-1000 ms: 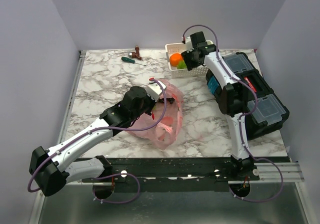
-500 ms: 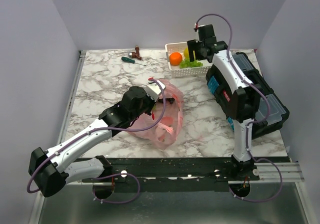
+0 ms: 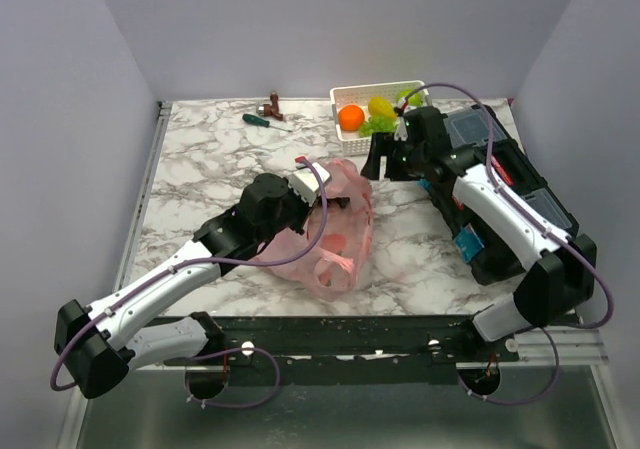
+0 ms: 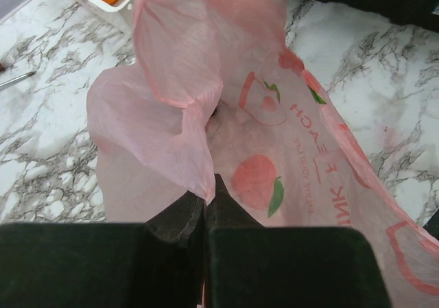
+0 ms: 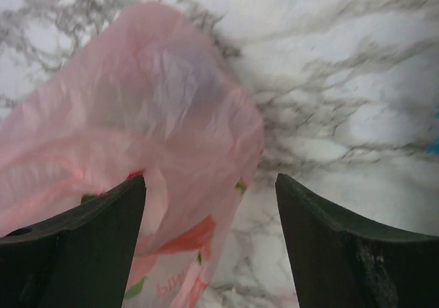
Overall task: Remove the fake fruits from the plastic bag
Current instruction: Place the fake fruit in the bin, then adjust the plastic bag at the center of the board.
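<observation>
Top external: plastic bag [image 3: 345, 219] lies with long axis running near-to-far.

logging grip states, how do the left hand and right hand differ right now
The left hand is shut, pinching a fold of the thin translucent pink plastic bag; the right hand is open and holds nothing. The left hand touches the bag; the right hand hangs over its edge, seemingly apart. Both have black fingers and face the bag.
</observation>
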